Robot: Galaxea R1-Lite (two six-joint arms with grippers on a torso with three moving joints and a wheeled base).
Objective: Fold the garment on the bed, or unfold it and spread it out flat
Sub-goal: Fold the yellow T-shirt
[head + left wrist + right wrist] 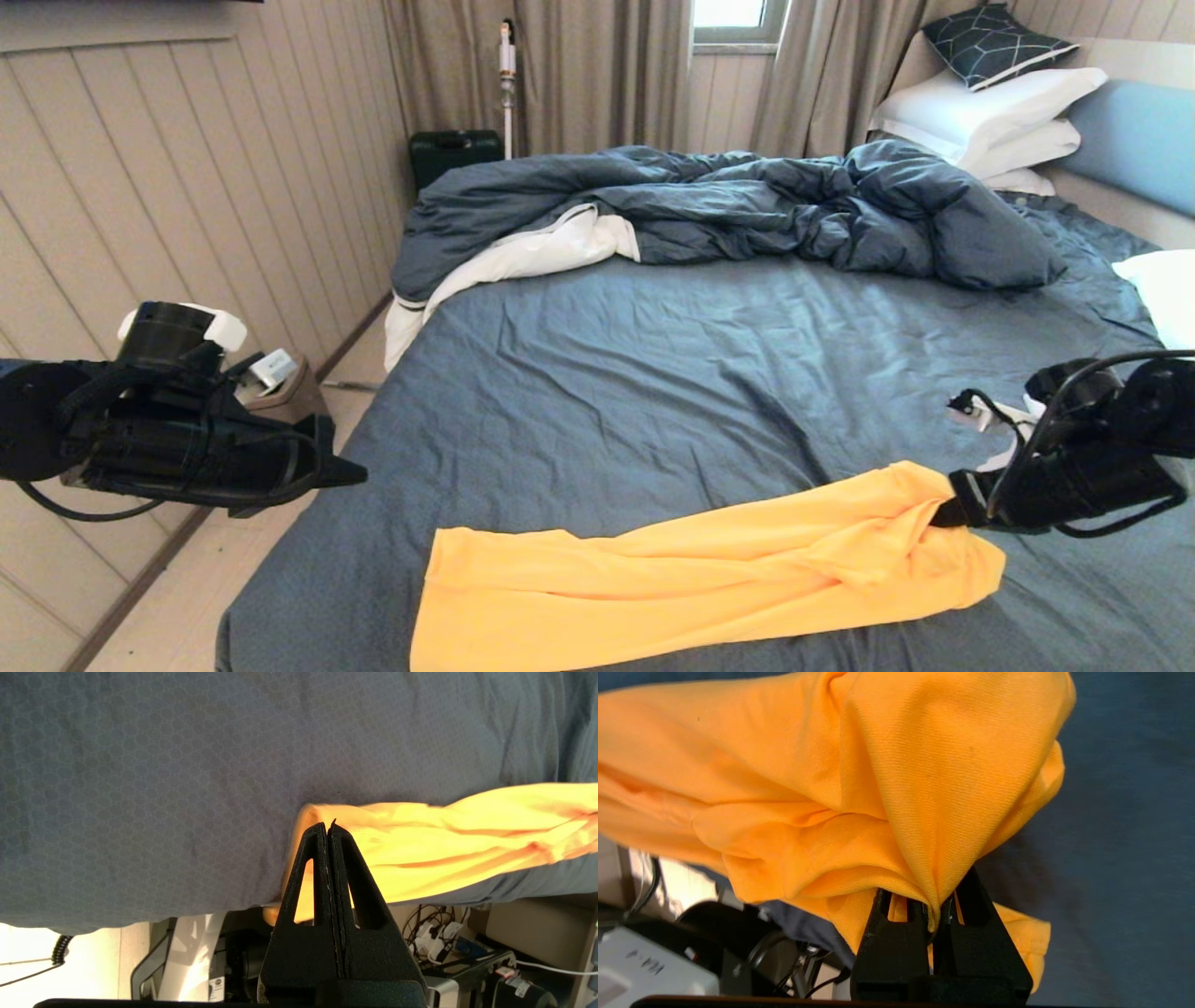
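Note:
The yellow garment [691,574] lies as a long folded band across the near part of the bed [653,373], its print hidden. My right gripper [945,511] is shut on the band's right end, and cloth [859,788] bunches up out of the pinched fingers [899,914]. My left gripper [350,476] hangs off the bed's left edge, above and to the left of the band's left end, shut with nothing in it. Past its closed tips [328,828] the wrist view shows that end of the garment [420,844] on the sheet.
A rumpled dark blue duvet [728,210] with white lining fills the far half of the bed. White pillows [990,121] and a blue headboard [1134,140] stand at the far right. A panelled wall [187,187] runs along the left, with a small bin [280,387] beside the bed.

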